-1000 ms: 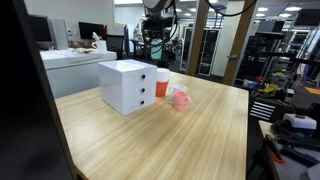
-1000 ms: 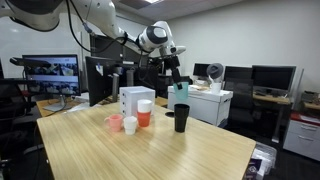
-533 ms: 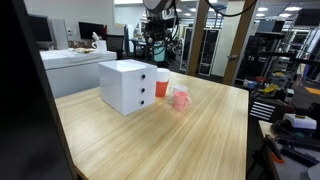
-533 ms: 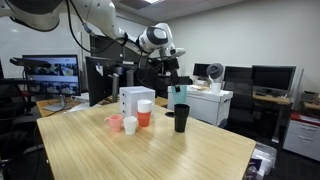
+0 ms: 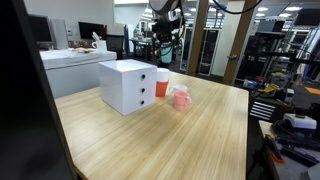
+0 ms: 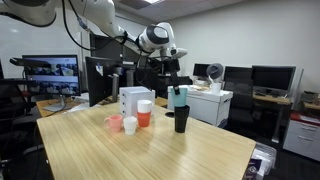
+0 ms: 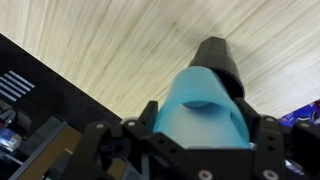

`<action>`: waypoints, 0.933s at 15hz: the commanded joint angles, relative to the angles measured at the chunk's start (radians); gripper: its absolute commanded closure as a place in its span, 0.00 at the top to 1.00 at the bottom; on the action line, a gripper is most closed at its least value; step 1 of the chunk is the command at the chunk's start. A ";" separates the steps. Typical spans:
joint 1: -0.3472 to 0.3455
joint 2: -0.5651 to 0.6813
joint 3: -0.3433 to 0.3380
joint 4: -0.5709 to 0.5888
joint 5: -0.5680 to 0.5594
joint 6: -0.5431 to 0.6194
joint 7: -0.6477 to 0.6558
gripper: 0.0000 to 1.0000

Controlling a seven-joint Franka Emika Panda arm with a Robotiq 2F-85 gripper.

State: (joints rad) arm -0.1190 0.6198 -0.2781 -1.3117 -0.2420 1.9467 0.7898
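A pale wooden table [image 6: 200, 150], blue cup [image 6: 179, 96] above, stands among office monitors [image 6: 270, 78].

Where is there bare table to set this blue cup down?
Free: the wide bare tabletop from the black cup and the cluster to the near edge. Crowded: white box, orange cup, white cup and pink cup stand close together.
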 commanded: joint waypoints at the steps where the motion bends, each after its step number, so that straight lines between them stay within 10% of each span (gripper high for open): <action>1: -0.007 -0.067 -0.006 -0.071 0.014 -0.011 0.003 0.52; 14: -0.011 -0.041 0.002 -0.040 0.011 -0.004 -0.011 0.52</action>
State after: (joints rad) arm -0.1272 0.5884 -0.2849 -1.3430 -0.2420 1.9459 0.7898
